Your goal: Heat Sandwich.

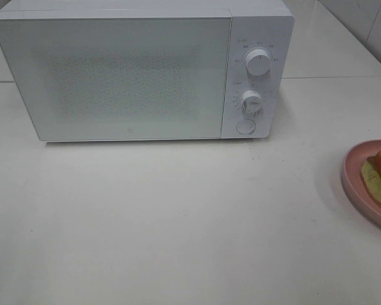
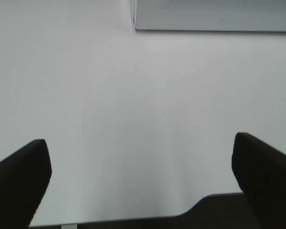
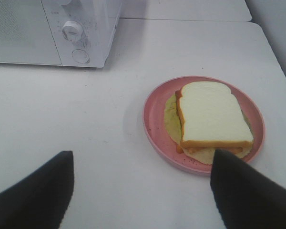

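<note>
Plain white bench [image 1: 178, 216], with a white microwave [image 1: 140, 70] sitting at the back and a pink plate [image 3: 155, 119] near the right edge.

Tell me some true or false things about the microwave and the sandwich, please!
1. The microwave door is open. False: it is shut.
2. The sandwich sits on a pink plate. True.
3. The right tool is holding the sandwich. False: it is open, holding nothing.
4. The microwave has two round knobs. True.
5. The left tool is open over bare table. True.
</note>
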Action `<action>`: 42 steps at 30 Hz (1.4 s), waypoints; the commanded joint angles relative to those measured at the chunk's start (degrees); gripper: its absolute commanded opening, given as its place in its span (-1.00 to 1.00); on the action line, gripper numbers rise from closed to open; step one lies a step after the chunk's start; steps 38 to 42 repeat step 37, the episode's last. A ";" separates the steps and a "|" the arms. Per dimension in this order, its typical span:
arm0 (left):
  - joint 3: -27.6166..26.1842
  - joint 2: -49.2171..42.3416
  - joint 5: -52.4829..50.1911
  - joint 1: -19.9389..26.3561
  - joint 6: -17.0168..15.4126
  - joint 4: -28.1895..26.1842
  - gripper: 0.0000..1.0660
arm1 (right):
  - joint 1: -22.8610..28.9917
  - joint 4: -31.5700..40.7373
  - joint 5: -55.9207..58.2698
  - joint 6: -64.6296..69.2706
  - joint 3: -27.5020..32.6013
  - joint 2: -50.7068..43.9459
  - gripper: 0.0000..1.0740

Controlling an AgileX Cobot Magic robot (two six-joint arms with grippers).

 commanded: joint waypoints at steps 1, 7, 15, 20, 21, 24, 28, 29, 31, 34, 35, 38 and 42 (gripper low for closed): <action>0.17 -3.72 -0.74 0.11 -0.40 0.06 0.84 | -0.34 -0.06 -0.34 -0.46 0.06 -1.66 0.42; 0.17 -8.08 -0.80 0.11 -0.34 0.06 0.84 | -0.34 -0.06 -0.34 -0.46 0.06 -1.66 0.42; 0.23 -8.42 -0.74 0.06 -0.34 0.06 0.84 | -0.34 -0.06 -0.34 -0.46 0.06 -1.38 0.42; 0.23 -8.37 -0.74 0.06 -0.34 0.06 0.84 | -0.34 -0.06 -0.34 -0.46 0.06 -1.38 0.42; 0.23 -8.37 -0.74 0.06 -0.34 0.06 0.84 | -0.34 -0.06 -0.34 -0.46 0.06 -1.38 0.42; 0.23 -8.37 -0.74 0.06 -0.34 0.06 0.84 | -0.34 -0.06 -0.34 -0.46 0.06 -1.38 0.42; 0.23 -8.37 -0.74 0.06 -0.34 0.06 0.84 | -0.34 -0.06 -0.34 -0.46 0.06 -1.38 0.42; 0.23 -8.37 -0.74 0.06 -0.34 0.06 0.84 | -0.34 -0.06 -0.34 -0.46 0.06 -1.38 0.42; 0.23 -8.37 -0.74 0.06 -0.34 0.06 0.84 | -0.34 -0.06 -0.34 -0.46 0.06 -1.38 0.42; 0.23 -8.37 -0.74 0.06 -0.34 0.06 0.84 | -0.34 -0.06 -0.34 -0.46 0.06 -1.38 0.42; 0.23 -8.37 -0.74 0.06 -0.34 0.06 0.84 | -0.34 -0.06 -0.34 -0.46 0.06 -1.38 0.42; 0.23 -8.37 -0.74 0.06 -0.34 0.06 0.84 | -0.34 -0.06 -0.34 -0.46 0.06 -1.38 0.42; 0.23 -8.37 -0.74 0.06 -0.34 0.06 0.84 | -0.34 -0.06 -0.34 -0.46 0.06 -1.38 0.42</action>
